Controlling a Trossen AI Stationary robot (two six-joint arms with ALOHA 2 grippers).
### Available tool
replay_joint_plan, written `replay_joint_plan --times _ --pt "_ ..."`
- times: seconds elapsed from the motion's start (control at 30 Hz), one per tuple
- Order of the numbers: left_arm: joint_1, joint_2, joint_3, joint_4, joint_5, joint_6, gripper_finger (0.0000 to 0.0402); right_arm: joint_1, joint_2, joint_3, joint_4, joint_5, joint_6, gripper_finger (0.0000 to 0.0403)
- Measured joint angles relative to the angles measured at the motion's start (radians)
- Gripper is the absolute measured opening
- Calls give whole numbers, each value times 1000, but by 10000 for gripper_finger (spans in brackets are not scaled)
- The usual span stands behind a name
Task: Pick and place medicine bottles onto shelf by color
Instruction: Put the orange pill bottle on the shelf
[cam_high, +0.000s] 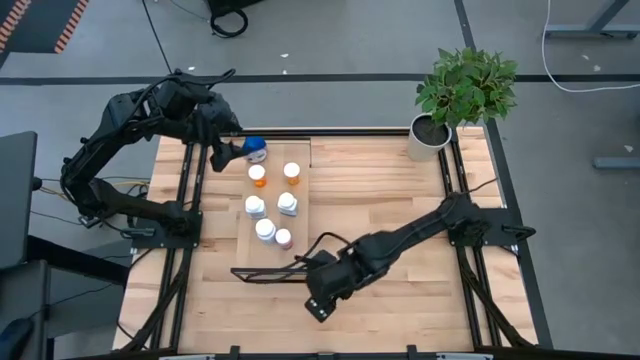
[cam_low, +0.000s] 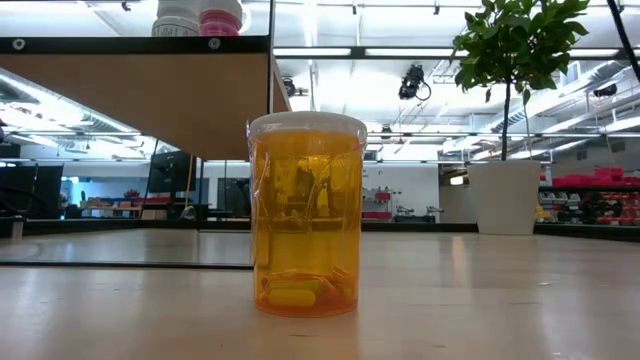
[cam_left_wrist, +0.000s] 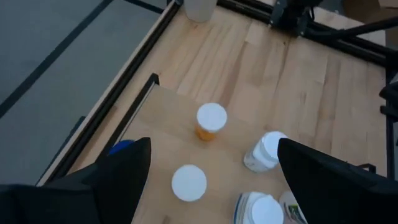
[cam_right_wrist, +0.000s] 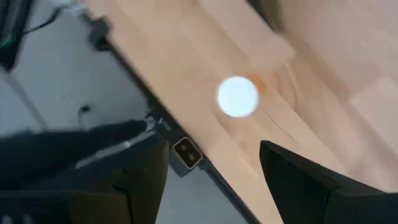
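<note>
With seven bottles already on the long light-wood shelf (cam_high: 300, 215), we hover our right gripper (cam_right_wrist: 214, 165), fingers spread and empty, over the white-capped orange pill bottle (cam_right_wrist: 238, 96) off the shelf's dark-framed end, needing descent, while the left gripper (cam_left_wrist: 211, 171) waits wide over the shelf.

Two black arms here, both matte and chunky, built from rounded jointed links. The left arm (cam_high: 130, 130) carries thin dark cables looping along its upper links. The right arm (cam_high: 400, 245) looks sleeker, one long dark run of links. Up close, each wrist shows two broad, flat, black fingers (cam_left_wrist: 124, 174) with blunt angled tips.
</note>
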Motion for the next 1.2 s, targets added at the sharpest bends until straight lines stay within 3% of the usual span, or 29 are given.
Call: replay_joint_plan --times 0.2,0.33,0.47,0.87,1.2 --pt "0 0 0 -28 0 46 355 25 98 53 -100 -5 240 259" --pt "0 0 0 -29 0 52 355 35 128 53 -52 -32 312 259" --pt "0 -7 0 -36 0 51 355 36 127 54 -29 42 368 261" --pt "0 -13 0 -35 0 44 355 39 125 -16 -9 110 377 307" --pt "0 -13 0 -41 0 43 355 36 127 -160 181 34 418 339"
